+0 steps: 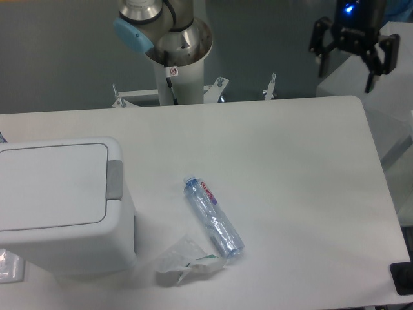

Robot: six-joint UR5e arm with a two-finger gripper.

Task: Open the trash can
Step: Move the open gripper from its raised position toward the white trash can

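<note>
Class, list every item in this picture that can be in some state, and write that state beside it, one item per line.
trash can: upright, lid shut flat
grey push-button tab: untouched, at the lid's right edge
plastic water bottle: lying on its side, cap on, looks empty
crumpled wrapper: scrunched, lying beside the bottle's base
pincer: open, empty, in the air beyond the table's far right corner

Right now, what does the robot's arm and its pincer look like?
The pincer is black with two dark prongs, and a small blue light glows above it. The arm by its base is shiny silver metal with a light blue round cap, standing on a white post that carries a tiny square sticker.
</note>
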